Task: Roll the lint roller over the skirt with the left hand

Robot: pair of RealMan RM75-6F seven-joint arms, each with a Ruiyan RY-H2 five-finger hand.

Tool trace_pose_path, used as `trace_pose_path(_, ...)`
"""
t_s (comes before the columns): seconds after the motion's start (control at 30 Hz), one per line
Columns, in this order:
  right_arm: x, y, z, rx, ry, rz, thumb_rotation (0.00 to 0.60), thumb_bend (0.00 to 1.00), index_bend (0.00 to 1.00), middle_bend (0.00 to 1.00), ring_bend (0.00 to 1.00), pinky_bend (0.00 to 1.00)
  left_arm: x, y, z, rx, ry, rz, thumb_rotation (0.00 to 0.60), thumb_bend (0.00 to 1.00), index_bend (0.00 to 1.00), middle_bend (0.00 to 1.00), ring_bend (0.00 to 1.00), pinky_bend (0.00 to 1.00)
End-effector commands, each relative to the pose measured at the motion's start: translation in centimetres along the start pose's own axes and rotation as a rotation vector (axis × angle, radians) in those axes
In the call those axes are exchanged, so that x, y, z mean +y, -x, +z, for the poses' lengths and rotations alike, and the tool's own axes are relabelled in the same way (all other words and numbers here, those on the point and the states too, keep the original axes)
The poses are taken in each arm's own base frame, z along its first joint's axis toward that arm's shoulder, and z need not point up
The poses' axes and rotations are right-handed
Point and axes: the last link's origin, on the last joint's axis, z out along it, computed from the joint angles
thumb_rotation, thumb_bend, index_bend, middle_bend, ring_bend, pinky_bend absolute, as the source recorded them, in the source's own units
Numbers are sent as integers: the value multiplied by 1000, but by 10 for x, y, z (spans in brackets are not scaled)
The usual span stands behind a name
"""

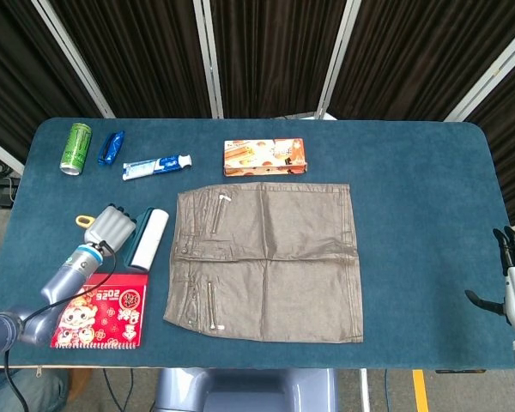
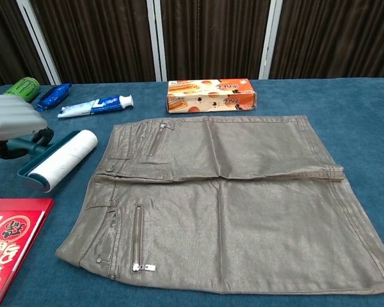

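Note:
A grey-brown skirt (image 1: 270, 257) (image 2: 237, 204) lies flat in the middle of the blue table, waistband and zips toward the left. The lint roller (image 1: 148, 239) (image 2: 63, 158), a white roll in a teal frame with a yellow handle end (image 1: 85, 221), is on the table left of the skirt, clear of the fabric. My left hand (image 1: 113, 227) (image 2: 14, 119) grips its handle. My right hand (image 1: 513, 279) shows at the far right edge of the head view, fingers spread, holding nothing.
A red book (image 1: 101, 310) (image 2: 6, 243) lies at the front left, just below the roller. Along the back stand a green can (image 1: 75, 147), a blue packet (image 1: 111, 148), a toothpaste tube (image 1: 157, 166) and an orange box (image 1: 265, 157).

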Motion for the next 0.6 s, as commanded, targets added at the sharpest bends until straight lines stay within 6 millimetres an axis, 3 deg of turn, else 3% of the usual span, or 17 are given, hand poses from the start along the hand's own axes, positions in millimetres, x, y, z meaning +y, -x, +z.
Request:
trace_pose_path(0.03, -1, 0, 0, 1, -2, 1, 600, 0, 0, 0, 0, 0, -4, 5, -5, -10, -20, -39, 600, 0, 0, 0, 0, 98)
trace_pose_path(0.27, -4, -2, -2, 0, -23, 13, 600, 0, 0, 0, 0, 0, -28, -1, -34, 70, -146, -359, 600, 0, 0, 0, 0, 33)
trace_pose_path(0.33, -5, -4, -3, 5, -29, 19, 600, 0, 0, 0, 0, 0, -39, -7, -50, 141, -208, -513, 600, 0, 0, 0, 0, 12)
trace_pose_path(0.6, -7, -8, -4, 15, -46, 35, 600, 0, 0, 0, 0, 0, -55, -7, -101, 275, -348, -796, 600, 0, 0, 0, 0, 0)
